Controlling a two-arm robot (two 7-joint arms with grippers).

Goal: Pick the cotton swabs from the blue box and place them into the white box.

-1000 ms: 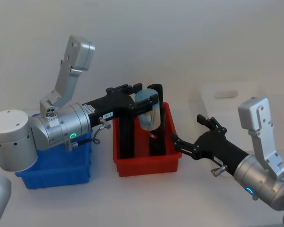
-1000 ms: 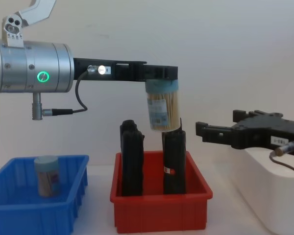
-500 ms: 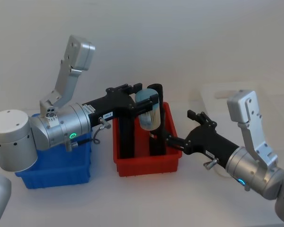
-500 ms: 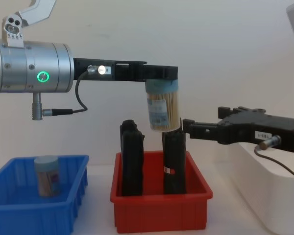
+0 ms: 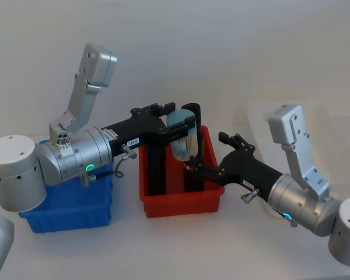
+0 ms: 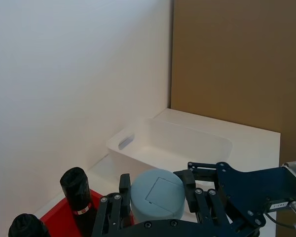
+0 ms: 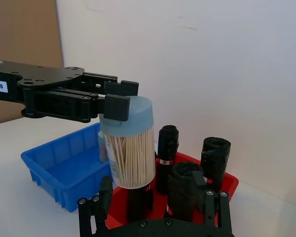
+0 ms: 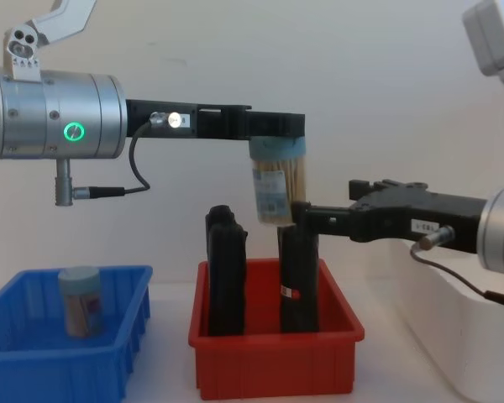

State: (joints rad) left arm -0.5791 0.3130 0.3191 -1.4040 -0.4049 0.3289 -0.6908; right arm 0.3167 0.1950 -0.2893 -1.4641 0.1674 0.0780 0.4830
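My left gripper (image 5: pixel 181 119) is shut on the pale blue top of a jar of cotton swabs (image 8: pixel 277 186), holding it upright in the air above the red bin. The same jar (image 7: pixel 128 150) hangs in front of my right gripper (image 7: pixel 157 193), which is open and level with the jar's lower half; its fingertips (image 8: pixel 302 211) are right beside the jar. Another jar of cotton swabs (image 8: pixel 80 300) stands in the blue box (image 8: pixel 34 365) at the left. The white box (image 8: pixel 479 336) sits at the right, under my right arm.
The red bin (image 8: pixel 273 357) stands between the blue and white boxes and holds tall black upright objects (image 8: pixel 225 273) directly under the held jar. In the left wrist view the white box (image 6: pixel 138 136) lies open by the wall.
My right arm has swung left from over the white box, bringing its open fingers up beside the held jar. The left arm and jar have stayed still.
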